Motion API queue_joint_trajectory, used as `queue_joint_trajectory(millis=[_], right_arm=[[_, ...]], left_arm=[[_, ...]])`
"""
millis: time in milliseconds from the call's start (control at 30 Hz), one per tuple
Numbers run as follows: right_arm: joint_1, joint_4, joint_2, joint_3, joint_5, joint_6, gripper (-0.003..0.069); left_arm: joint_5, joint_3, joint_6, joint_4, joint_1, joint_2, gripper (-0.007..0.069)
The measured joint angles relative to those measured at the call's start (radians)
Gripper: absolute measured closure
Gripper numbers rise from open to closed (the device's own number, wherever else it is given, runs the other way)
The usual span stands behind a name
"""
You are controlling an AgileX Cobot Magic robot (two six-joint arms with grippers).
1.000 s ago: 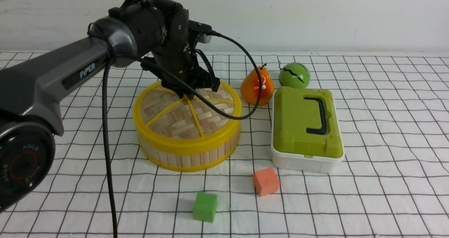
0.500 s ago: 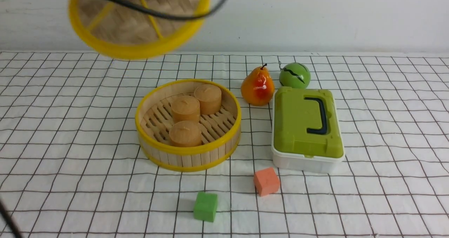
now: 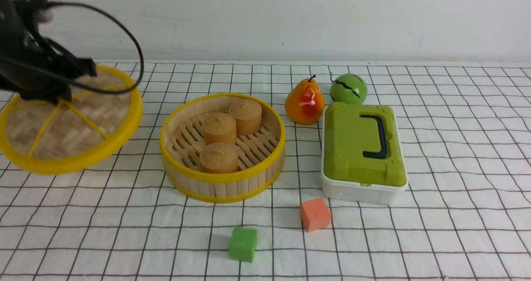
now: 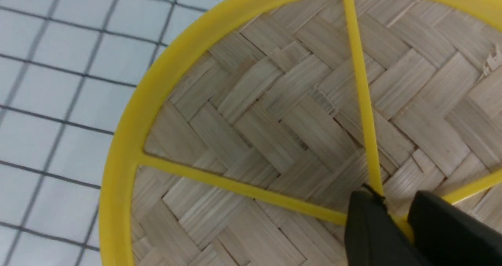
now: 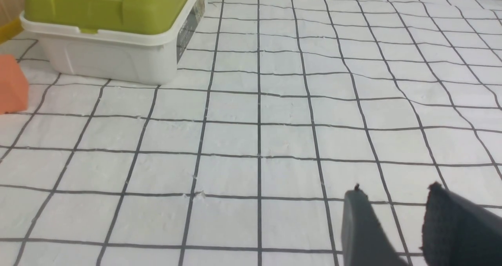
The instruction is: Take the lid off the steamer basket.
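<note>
The lid (image 3: 70, 123), a woven bamboo disc with a yellow rim and spokes, hangs tilted at the far left, clear of the steamer basket (image 3: 222, 185). My left gripper (image 3: 56, 96) is shut on the lid's central knob; in the left wrist view its black fingers (image 4: 396, 215) clamp the yellow hub of the lid (image 4: 282, 113). The basket stands open in the middle with three tan cylinders (image 3: 220, 142) on its slatted floor. My right gripper (image 5: 396, 195) is open and empty above bare cloth; it is out of the front view.
A white box with a green lid (image 3: 363, 148) stands right of the basket, also in the right wrist view (image 5: 113, 26). A pear (image 3: 304, 102) and a green ball (image 3: 348, 88) are behind. An orange cube (image 3: 315, 214) and a green cube (image 3: 242, 243) lie in front.
The left gripper lifted the lid off the basket, swung it up and to the left, and has lowered it at the far left. The basket's contents came into view.
</note>
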Motion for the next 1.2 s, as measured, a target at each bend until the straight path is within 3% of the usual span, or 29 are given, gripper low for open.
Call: queue_joint_trajectory(millis=[200, 400, 500, 600, 633, 667, 767, 800, 867, 1033, 1067, 1100, 1200], right_arm=[[0.0, 0.0, 0.0, 0.0, 0.0, 0.0, 0.0419], [0.0, 0.0, 0.0, 0.0, 0.0, 0.0, 0.0419], [0.0, 0.0, 0.0, 0.0, 0.0, 0.0, 0.0419], [0.0, 0.0, 0.0, 0.0, 0.0, 0.0, 0.0419], [0.0, 0.0, 0.0, 0.0, 0.0, 0.0, 0.0419], [0.0, 0.0, 0.0, 0.0, 0.0, 0.0, 0.0419], [0.0, 0.0, 0.0, 0.0, 0.0, 0.0, 0.0419], [0.0, 0.0, 0.0, 0.0, 0.0, 0.0, 0.0419], [0.0, 0.0, 0.0, 0.0, 0.0, 0.0, 0.0419], [0.0, 0.0, 0.0, 0.0, 0.0, 0.0, 0.0419], [0.0, 0.0, 0.0, 0.0, 0.0, 0.0, 0.0419], [0.0, 0.0, 0.0, 0.0, 0.0, 0.0, 0.0419], [0.0, 0.0, 0.0, 0.0, 0.0, 0.0, 0.0419]], left_arm=[[-0.077, 0.007, -0.001, -0.001, -0.001, 0.114, 0.0503], [-0.064, -0.001, -0.026, -0.002, -0.001, 0.15, 0.0323], [-0.011, -0.008, -0.038, -0.016, -0.001, 0.095, 0.031], [0.013, -0.009, -0.038, -0.051, -0.001, 0.0, 0.036], [0.015, -0.009, -0.023, -0.103, -0.001, -0.091, 0.0435], [0.015, -0.009, -0.017, -0.111, -0.001, -0.115, 0.0445], [-0.017, 0.007, 0.086, -0.274, -0.001, -0.33, 0.0621], [-0.028, 0.022, 0.116, -0.317, -0.001, -0.391, 0.0637], [-0.04, 0.049, 0.164, -0.394, -0.001, -0.462, 0.0637], [-0.051, 0.275, 0.425, -0.651, -0.001, -0.746, 0.0637], [-0.051, 0.286, 0.425, -0.659, -0.001, -0.755, 0.0637], [-0.049, 0.382, 0.543, -0.723, -0.001, -0.837, 0.0637], [-0.035, 0.478, 0.657, -0.776, -0.001, -0.922, 0.0637]])
